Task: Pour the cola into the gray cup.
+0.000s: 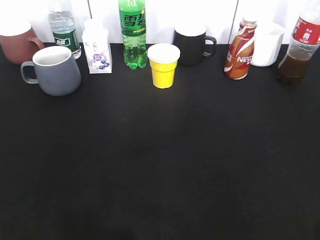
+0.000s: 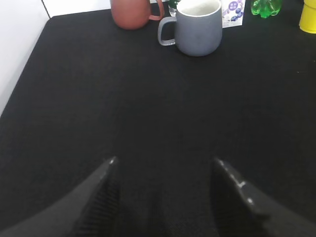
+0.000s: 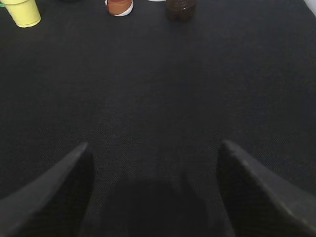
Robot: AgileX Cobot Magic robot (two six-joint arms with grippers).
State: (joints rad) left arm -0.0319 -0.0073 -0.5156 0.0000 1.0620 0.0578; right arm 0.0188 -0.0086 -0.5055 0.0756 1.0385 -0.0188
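The cola (image 1: pixel 300 46), a clear bottle with dark liquid low down and a red label, stands upright at the far right; its base shows in the right wrist view (image 3: pixel 180 8). The gray cup (image 1: pixel 53 70) stands upright at the far left, handle to the left, white inside; it also shows in the left wrist view (image 2: pixel 198 27). My left gripper (image 2: pixel 165 163) is open and empty over bare black cloth, well short of the cup. My right gripper (image 3: pixel 154 145) is open and empty, well short of the cola. Neither gripper shows in the exterior view.
Along the back stand a reddish-brown mug (image 1: pixel 17 42), a water bottle (image 1: pixel 64 30), a small white carton (image 1: pixel 97 50), a green soda bottle (image 1: pixel 133 32), a yellow cup (image 1: pixel 163 65), a black mug (image 1: pixel 192 44), a Nescafe bottle (image 1: pixel 240 50) and a white pitcher (image 1: pixel 267 44). The black table (image 1: pixel 160 165) spreads in front.
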